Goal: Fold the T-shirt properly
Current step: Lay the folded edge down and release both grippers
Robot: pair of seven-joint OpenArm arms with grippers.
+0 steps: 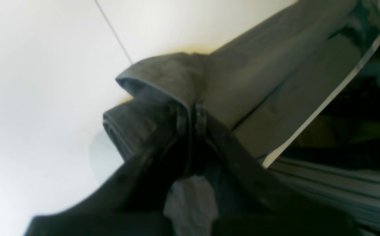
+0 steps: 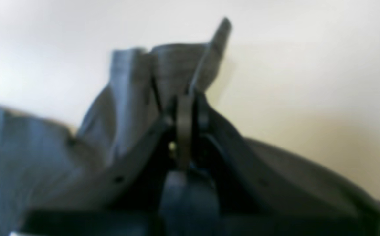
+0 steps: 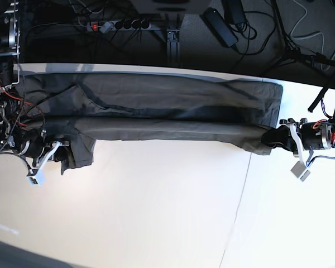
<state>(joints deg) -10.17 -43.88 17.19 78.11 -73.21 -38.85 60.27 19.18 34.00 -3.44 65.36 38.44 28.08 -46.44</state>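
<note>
In the left wrist view, your left gripper (image 1: 190, 119) has its jaws pressed together on a bunched fold of the T-shirt (image 1: 268, 78), right at the cloth's end. The bite looks shallow; a hard pull could slide the layers out or drag only the top one.

In the right wrist view, blurred as it is, your right gripper (image 2: 185, 111) also pinches a gathered wad of the T-shirt (image 2: 163, 68), with a loose flap sticking up above the jaws. That flap may flop the wrong way when you carry the edge over.

In the base view, the T-shirt (image 3: 173, 106) lies stretched along the desk's (image 3: 156, 212) far edge, held at both ends. The far hem sits just at that edge; uneven lifting could tip the cloth off the back or skew the fold.
</note>
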